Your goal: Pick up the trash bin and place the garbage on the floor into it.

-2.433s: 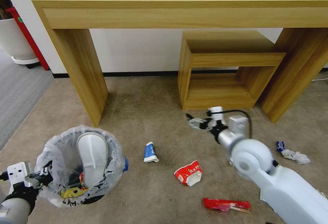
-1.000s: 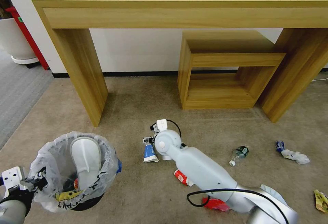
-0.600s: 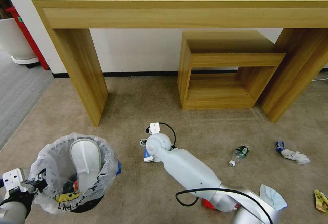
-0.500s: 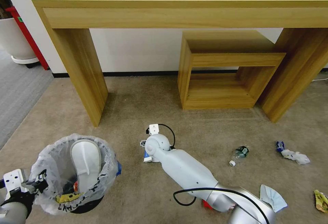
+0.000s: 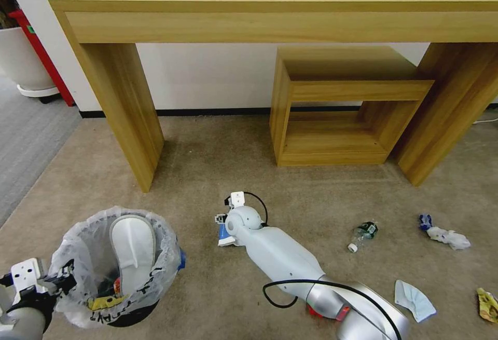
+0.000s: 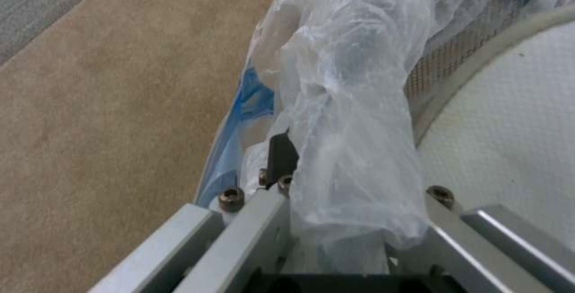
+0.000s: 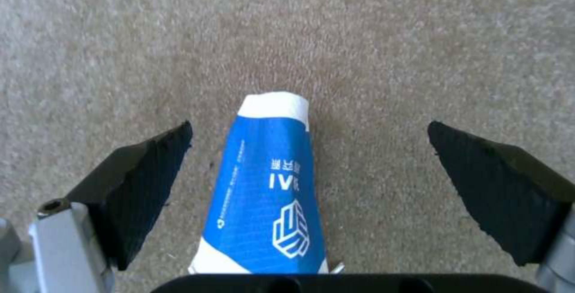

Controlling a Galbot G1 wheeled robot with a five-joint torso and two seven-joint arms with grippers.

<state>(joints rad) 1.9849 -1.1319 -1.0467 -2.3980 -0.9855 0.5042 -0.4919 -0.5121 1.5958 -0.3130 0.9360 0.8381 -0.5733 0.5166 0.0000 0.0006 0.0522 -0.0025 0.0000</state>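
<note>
Right pincer [image 7: 308, 185] agape over beige carpet [image 5: 311, 194] — wooden desk [image 5: 280, 8] behind.

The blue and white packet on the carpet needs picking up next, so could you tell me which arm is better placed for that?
Right. The right gripper hangs open directly over the blue and white packet, a finger on each side. The left gripper is shut on the trash bin, so it is occupied.

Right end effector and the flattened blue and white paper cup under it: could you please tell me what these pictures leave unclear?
- Head view: right end effector partly hidden by its own wrist.
- Right wrist view: flattened blue and white paper cup cut off by the camera mount; pads wide apart, contact with cup unclear.
</note>
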